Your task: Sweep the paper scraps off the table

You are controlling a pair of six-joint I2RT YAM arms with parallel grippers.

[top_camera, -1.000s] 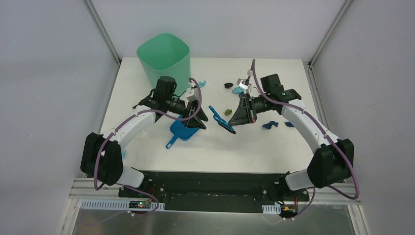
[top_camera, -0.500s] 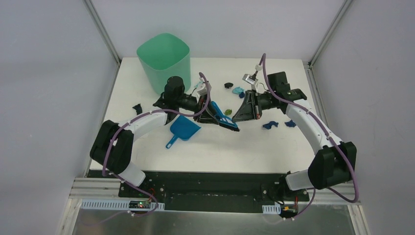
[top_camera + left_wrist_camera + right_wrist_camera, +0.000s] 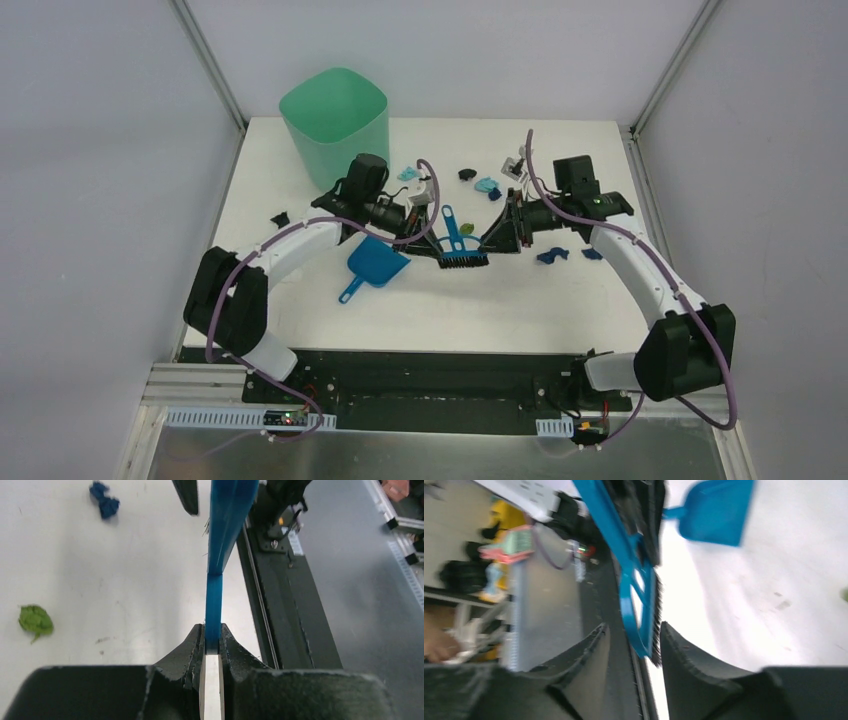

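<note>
At mid-table (image 3: 500, 310), left gripper (image 3: 212, 632) is clamped tight on the blue brush (image 3: 457, 243) head; right gripper (image 3: 634, 627) jaws stand apart around the brush head. Paper scraps (image 3: 551, 256) lie scattered far and right. Dustpan (image 3: 378, 265) lies left of brush; bin (image 3: 335, 120) upright, far left.

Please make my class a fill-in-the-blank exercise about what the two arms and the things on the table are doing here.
The left gripper is shut on the head of the blue ____.
The jaws of the right gripper stand ____ on either side of its bristled head.
The blue dustpan lies on the white ____, held by neither gripper.
Missing words: brush; open; table.
</note>
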